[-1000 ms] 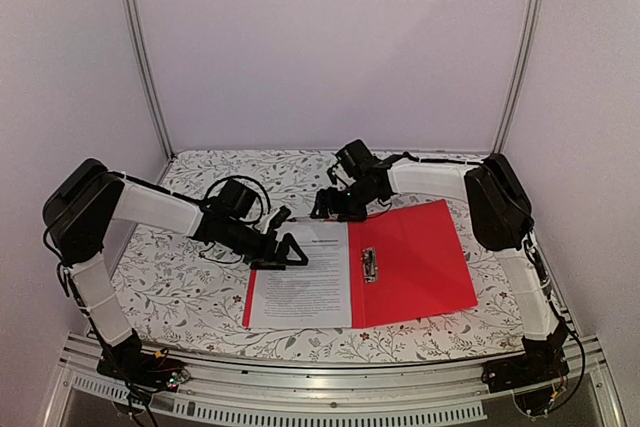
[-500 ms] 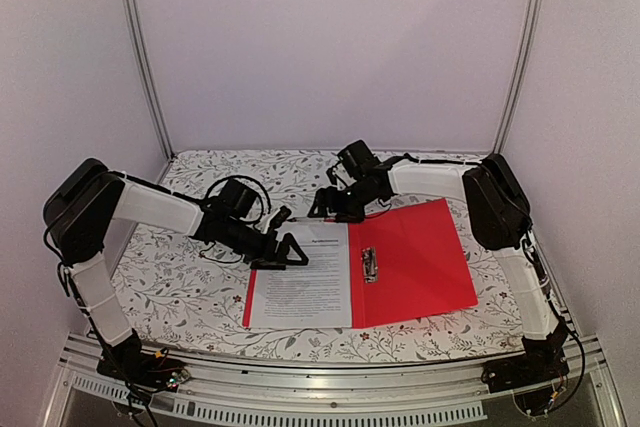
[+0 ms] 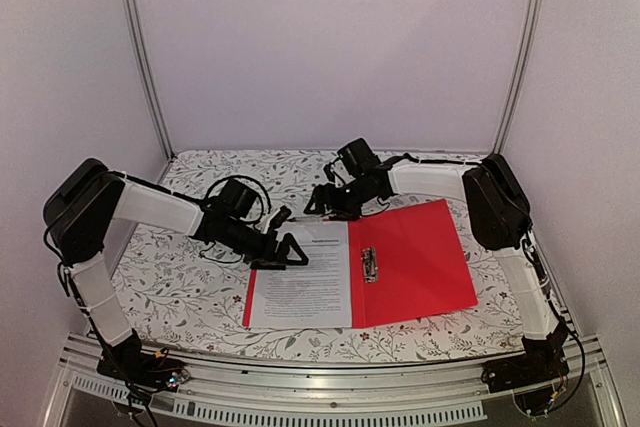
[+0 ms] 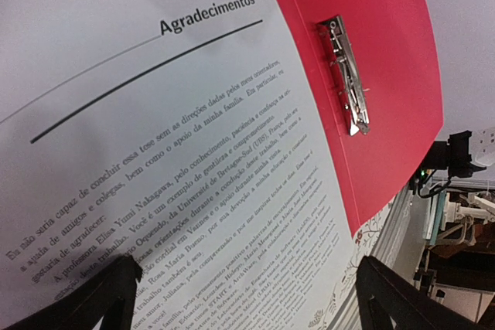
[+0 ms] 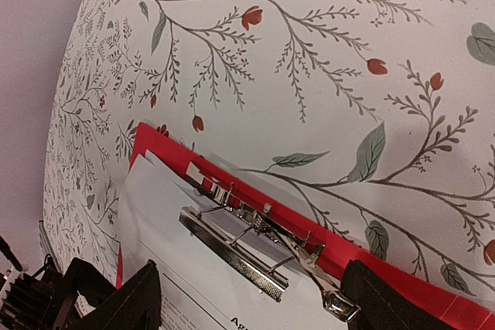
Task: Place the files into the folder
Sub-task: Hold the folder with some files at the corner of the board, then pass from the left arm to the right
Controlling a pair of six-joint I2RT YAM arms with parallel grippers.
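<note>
The red folder [image 3: 415, 257] lies open on the table, and the files [image 3: 300, 282], white printed sheets, cover its left half. My left gripper [image 3: 290, 250] hovers open over the sheets' far left corner. The left wrist view has the files [image 4: 155, 152] filling the space between the spread fingers, with the folder [image 4: 371, 44] and its spine clip [image 4: 348, 75] beyond. My right gripper [image 3: 322, 205] is open at the folder's far edge. Its wrist view shows a second metal clip [image 5: 240, 253] there, its bar over the top edge of the files [image 5: 170, 253].
The floral tablecloth [image 3: 180, 282] covers the table. White walls and metal posts [image 3: 140, 57] close in the back and sides. A metal rail [image 3: 330, 367] runs along the near edge between the arm bases.
My right gripper has crept slightly left along the folder's far edge. The left arm, the folder and the files have stayed put.
</note>
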